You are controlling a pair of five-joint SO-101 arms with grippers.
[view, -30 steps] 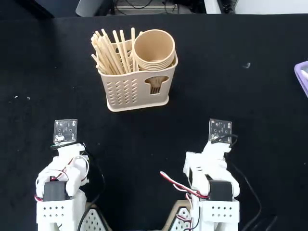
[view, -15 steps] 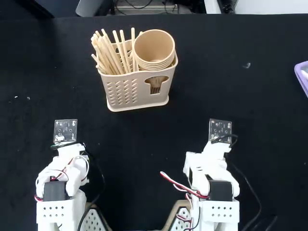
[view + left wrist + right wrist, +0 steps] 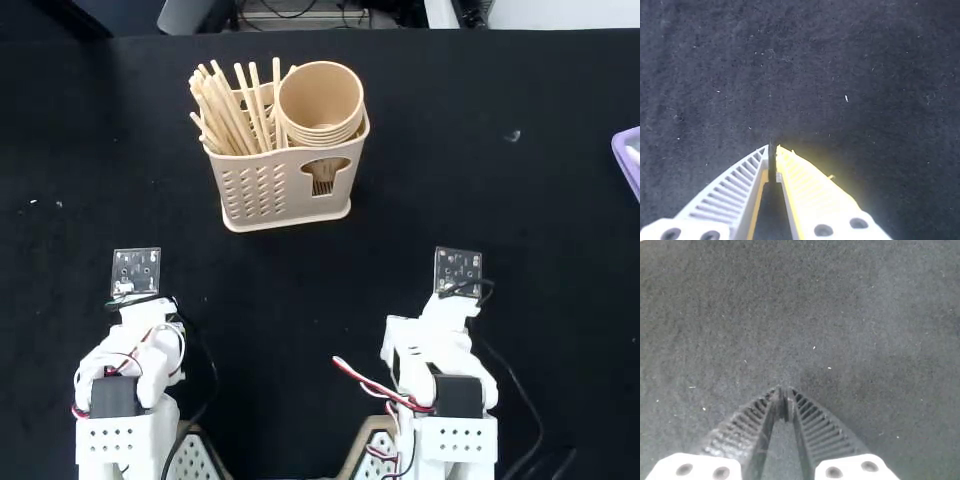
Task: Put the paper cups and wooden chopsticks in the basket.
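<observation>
Basket (image 3: 285, 185) stands upright on the black cloth table (image 3: 500, 220), at about 11 o'clock from the middle of my high view. Its 9 o'clock compartment holds the wooden chopsticks (image 3: 230, 110), on end and fanned out. Its 3 o'clock compartment holds the paper cups (image 3: 320, 100), nested in one stack, mouths up. At the table's 3 o'clock edge I see a corner of a purple tray (image 3: 628, 160). Past the far edge, at 12 o'clock, lie cables (image 3: 290, 12). My left arm (image 3: 130, 340) sits folded at 7 o'clock and my right arm (image 3: 440, 350) at 5 o'clock, both well apart from the basket. The left gripper (image 3: 771, 152) is clenched on nothing over bare cloth, and so is the right gripper (image 3: 784, 399).
</observation>
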